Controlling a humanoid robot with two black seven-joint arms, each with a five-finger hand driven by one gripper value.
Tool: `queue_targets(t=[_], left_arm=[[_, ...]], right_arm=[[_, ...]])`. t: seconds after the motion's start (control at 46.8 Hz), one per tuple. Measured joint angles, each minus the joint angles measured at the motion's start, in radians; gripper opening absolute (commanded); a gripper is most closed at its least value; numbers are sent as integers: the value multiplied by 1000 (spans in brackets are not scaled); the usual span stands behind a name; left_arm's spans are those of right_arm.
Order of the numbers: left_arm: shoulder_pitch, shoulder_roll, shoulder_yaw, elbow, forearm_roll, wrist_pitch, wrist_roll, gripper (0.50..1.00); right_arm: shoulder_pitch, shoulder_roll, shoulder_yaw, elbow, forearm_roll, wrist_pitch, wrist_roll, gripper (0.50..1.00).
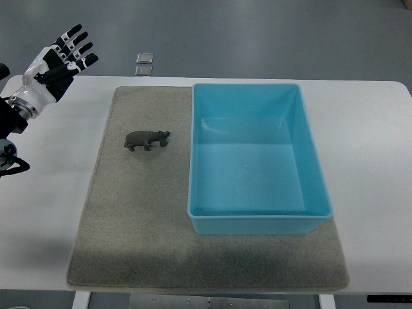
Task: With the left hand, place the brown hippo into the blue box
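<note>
Reaching from so far, your left robot hand (67, 48), fingers spread and empty, could topple the hippo (147, 139) standing on the mat (129, 225) just beside the blue box (257, 222).

A small grey-brown toy hippo (147, 140) stands on its feet on the beige mat, head toward the open, empty, light-blue rectangular box (259, 219) just beside it on the right.
</note>
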Motion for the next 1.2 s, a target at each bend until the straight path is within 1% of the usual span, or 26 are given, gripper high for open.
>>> queue_targets(t=[0.107,0.171,0.278,0.513,0.641,0.769,1.004,1.197], left_arm=[[3,3,4,0,19,0,-66,999],[4,5,5,-2,27,-1,-93,999],[9,5,7,-16,30,-5,-107,999],[10,10,21,-48,33,-8,-103,996],[-5,66,43,-91,64,-9,-97,996],[-25,138,46,-146,189,-5,-93,994],[-30,210,62,-158,299,5,-73,992],[-35,252,119,-223,412,21,-56,992]], right_arm=[[0,0,0,0,0,0,0,936],[0,0,0,0,0,0,0,936],[0,0,0,0,0,0,0,936],[0,0,0,0,0,0,0,936],[0,0,0,0,0,0,0,936],[-1,0,0,0,0,0,0,936],[0,0,0,0,0,0,0,936],[0,0,0,0,0,0,0,936]])
